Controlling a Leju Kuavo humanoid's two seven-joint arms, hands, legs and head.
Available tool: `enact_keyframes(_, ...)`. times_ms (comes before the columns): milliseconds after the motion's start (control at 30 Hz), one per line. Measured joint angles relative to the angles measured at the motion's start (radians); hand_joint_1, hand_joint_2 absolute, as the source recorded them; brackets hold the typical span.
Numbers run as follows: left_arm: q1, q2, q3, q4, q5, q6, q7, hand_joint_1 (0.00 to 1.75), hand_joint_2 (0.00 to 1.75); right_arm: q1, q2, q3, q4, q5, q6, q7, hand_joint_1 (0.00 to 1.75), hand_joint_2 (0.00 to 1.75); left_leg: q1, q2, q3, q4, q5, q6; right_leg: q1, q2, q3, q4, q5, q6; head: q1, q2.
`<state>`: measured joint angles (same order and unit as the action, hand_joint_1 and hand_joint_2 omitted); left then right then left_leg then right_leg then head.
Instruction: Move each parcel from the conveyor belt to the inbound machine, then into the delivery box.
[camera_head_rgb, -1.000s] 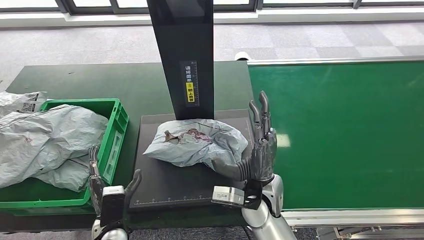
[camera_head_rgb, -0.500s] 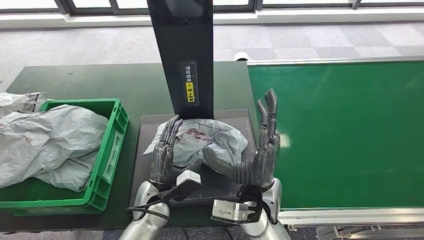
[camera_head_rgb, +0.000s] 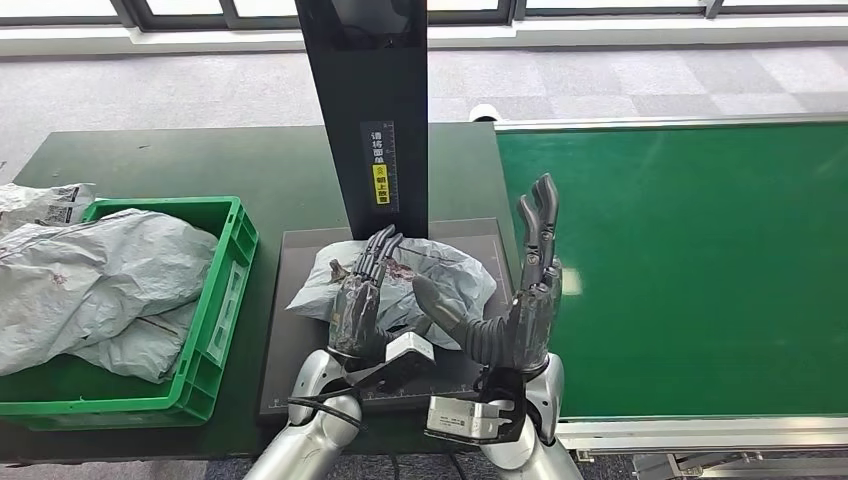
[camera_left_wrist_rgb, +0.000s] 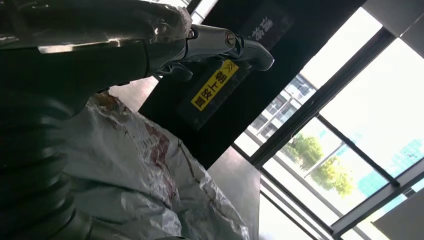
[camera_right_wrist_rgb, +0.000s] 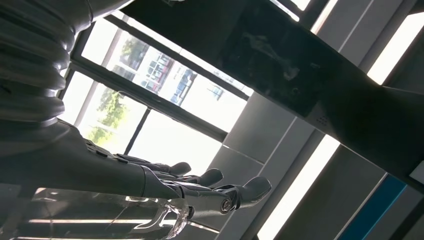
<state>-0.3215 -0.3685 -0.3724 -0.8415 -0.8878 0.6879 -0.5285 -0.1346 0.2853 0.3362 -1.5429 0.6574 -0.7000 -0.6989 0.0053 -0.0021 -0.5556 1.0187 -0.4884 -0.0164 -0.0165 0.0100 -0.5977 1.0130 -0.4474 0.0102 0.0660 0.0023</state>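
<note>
step: parcel is on the inbound machine, scan leg done by the look of it; next leg is the delivery box. Judgement, not seen.
parcel (camera_head_rgb: 440, 275): grey poly mailer, crumpled, lying on the machine's black plate (camera_head_rgb: 300, 370), frame centre, right under the black column (camera_head_rgb: 365, 110) with the yellow label.
my left robot hand (camera_head_rgb: 362, 295): lower centre of frame, fingers straight and apart, held over the parcel's left part. Looks like hovering above it, nothing gripped. Left wrist view puts the mailer right under my fingers (camera_left_wrist_rgb: 235, 42).
my right robot hand (camera_head_rgb: 520, 290): just right of the parcel, palm facing it, fingers apart and pointing up-frame, thumb reaching toward the bag. Holding nothing; can't tell if the thumb touches.
delivery box (camera_head_rgb: 225, 290): green crate, left of frame, on the bench (camera_head_rgb: 150, 160) beside the plate. Already piled with grey mailers (camera_head_rgb: 90, 280), heaped to the rim.
conveyor belt (camera_head_rgb: 700, 260): green, right half of frame.
next move: close both palms in on the bag from either side, lift off the plate, carry left-frame over the crate wall, drop on the pile.
risk: slick, floppy bag, may sag or slip between the palms; crate is full, so it may slide off the heap.
</note>
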Motion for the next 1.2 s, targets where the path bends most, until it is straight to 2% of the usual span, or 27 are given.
enact_keyframes(200,-0.070,-0.007,-0.153,0.215,-0.101,-0.157,0.212,0.00,1.75,0.011,-0.002,0.001,-0.002,-0.016,0.000,0.000,0.00,1.75,-0.001,0.000,0.000,0.000,0.000,0.001,-0.001,0.000,0.000,0.000,0.000,0.000,0.000,0.000)
enact_keyframes(367,-0.124,-0.010,-0.232,0.336,-0.191,-0.251,0.363,0.00,1.75,0.021,-0.007,0.001,-0.007,-0.019,0.000,0.000,0.00,1.75,-0.001,-0.003,0.001,0.000,0.000,0.001,0.000,-0.003,0.003,0.000,-0.001,0.001,0.000,0.000)
enact_keyframes(467,-0.161,-0.012,-0.255,0.375,-0.236,-0.298,0.423,0.00,1.75,0.021,-0.007,0.001,-0.009,-0.017,0.000,0.000,0.00,1.75,0.000,-0.004,0.000,-0.001,-0.002,0.002,0.000,-0.004,0.009,0.000,-0.004,0.001,0.000,0.000)
enact_keyframes(600,-0.194,-0.019,-0.262,0.401,-0.274,-0.359,0.461,0.00,1.75,0.012,-0.007,0.001,-0.009,-0.017,0.000,0.000,0.00,1.75,-0.001,-0.003,0.004,-0.001,-0.005,0.003,-0.001,-0.004,0.017,-0.001,-0.007,0.002,0.000,0.000)
enact_keyframes(733,-0.208,-0.025,-0.265,0.413,-0.295,-0.394,0.485,1.75,1.75,0.006,-0.007,0.001,-0.009,-0.015,0.000,0.000,0.00,1.75,-0.001,-0.003,0.008,-0.001,-0.005,0.003,-0.001,-0.005,0.021,-0.001,-0.007,0.002,0.000,0.000)
enact_keyframes(900,-0.212,-0.027,-0.274,0.418,-0.330,-0.410,0.519,1.75,1.75,0.004,-0.007,0.001,-0.009,-0.006,0.000,0.000,0.00,1.75,-0.001,-0.003,0.010,-0.001,-0.005,0.003,0.000,-0.005,0.022,-0.001,-0.007,0.002,0.000,0.000)
enact_keyframes(1200,-0.221,-0.027,-0.281,0.418,-0.386,-0.380,0.550,1.75,1.75,0.007,-0.007,0.001,-0.009,0.005,0.000,0.000,0.00,1.75,0.000,-0.003,0.010,-0.001,-0.005,0.003,0.000,-0.004,0.022,-0.001,-0.007,0.002,0.000,0.000)
